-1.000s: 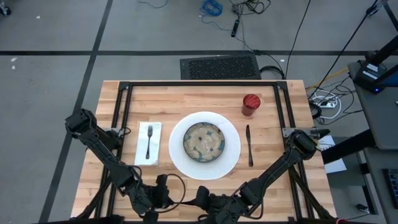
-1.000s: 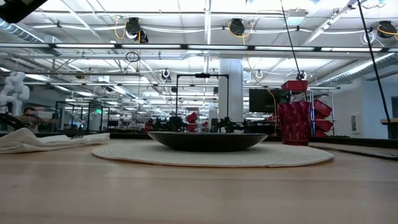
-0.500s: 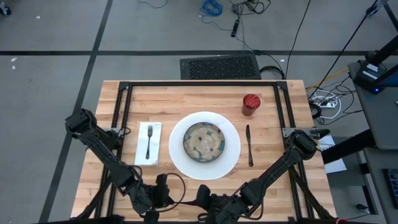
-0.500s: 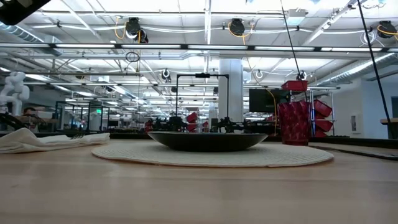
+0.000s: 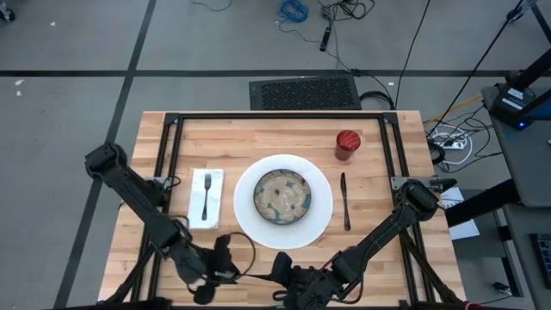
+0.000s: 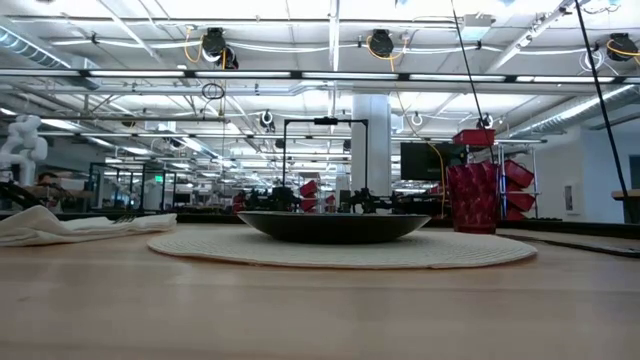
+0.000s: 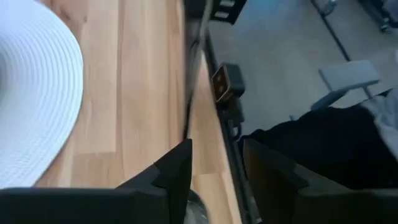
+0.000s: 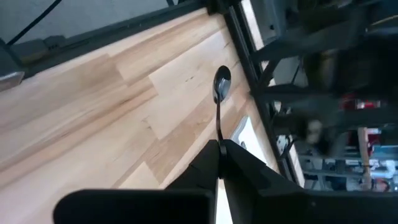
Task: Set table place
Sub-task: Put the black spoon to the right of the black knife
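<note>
The white plate (image 5: 284,201) lies mid-table with the patterned bowl (image 5: 282,195) on it. Left of it, a fork (image 5: 206,196) rests on the white napkin (image 5: 205,199). A knife (image 5: 344,201) lies right of the plate, and the red cup (image 5: 347,145) stands at the far right. Both grippers are at the table's near edge. My right gripper (image 5: 288,277) (image 8: 219,144) is shut on a spoon (image 8: 220,93). My left gripper (image 5: 217,269) (image 7: 217,163) stands open beside it, near the plate's rim (image 7: 37,93). My right gripper pinches the spoon's handle (image 8: 218,134) between its two fingers. The spoon sticks out past the fingertips, in line with them, its bowl end (image 8: 222,82) foremost. It is held over the wood near the table's edge.
The black metal frame (image 5: 275,118) runs around the table's top, with its rails along both sides. The low view shows the plate (image 6: 340,248), bowl (image 6: 333,226), cup (image 6: 470,198) and napkin (image 6: 80,226), but no gripper. Bare wood lies between the plate and the near edge.
My left arm has lifted and swung a little; its elbow now stands farther toward the table's left. The right arm, the plate, bowl, cup, napkin, fork and knife stay where they were.
</note>
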Motion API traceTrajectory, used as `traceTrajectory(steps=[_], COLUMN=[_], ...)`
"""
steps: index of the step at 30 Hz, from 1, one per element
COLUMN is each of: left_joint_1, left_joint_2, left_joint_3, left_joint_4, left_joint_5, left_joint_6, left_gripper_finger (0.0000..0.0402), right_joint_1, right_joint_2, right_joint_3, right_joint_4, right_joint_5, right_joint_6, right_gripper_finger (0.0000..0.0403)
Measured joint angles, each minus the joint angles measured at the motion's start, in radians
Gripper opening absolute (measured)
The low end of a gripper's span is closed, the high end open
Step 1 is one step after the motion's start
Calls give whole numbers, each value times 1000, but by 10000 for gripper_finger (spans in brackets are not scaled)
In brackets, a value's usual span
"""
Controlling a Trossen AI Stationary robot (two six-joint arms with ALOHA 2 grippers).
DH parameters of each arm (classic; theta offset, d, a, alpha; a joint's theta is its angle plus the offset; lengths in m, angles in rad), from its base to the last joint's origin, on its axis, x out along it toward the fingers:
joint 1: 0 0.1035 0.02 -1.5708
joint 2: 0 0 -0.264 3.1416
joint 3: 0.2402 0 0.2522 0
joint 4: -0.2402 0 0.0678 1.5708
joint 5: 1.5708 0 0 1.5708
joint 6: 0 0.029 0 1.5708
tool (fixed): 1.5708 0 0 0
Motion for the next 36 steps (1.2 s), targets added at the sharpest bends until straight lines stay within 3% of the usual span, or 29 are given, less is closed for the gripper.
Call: traceTrajectory(steps=[3,8,16,22,24,31,36], left_joint_1=[-3,-41,-118,-128,-127,-127,-127], left_joint_2=[-87,-227,-285,-243,-229,-175,-143], left_joint_3=[0,0,0,0,0,0,0], left_joint_4=[-45,-166,-248,-246,-245,-240,-236], left_joint_5=[-10,-101,-285,-300,-302,-303,-303], left_joint_6=[19,17,17,17,17,16,16], left_gripper_finger=[130,130,130,130,130,130,130], right_joint_1=[-1,11,19,43,60,67,62], right_joint_2=[0,-25,-98,-138,-148,-191,-201], right_joint_3=[0,0,1,0,-1,-50,-91], right_joint_4=[-31,-191,-706,-1162,-1260,-1246,-1248], right_joint_5=[10,148,190,177,124,-82,-106], right_joint_6=[15,127,752,1297,1424,1518,1541], right_gripper_finger=[0,0,0,0,0,0,0])
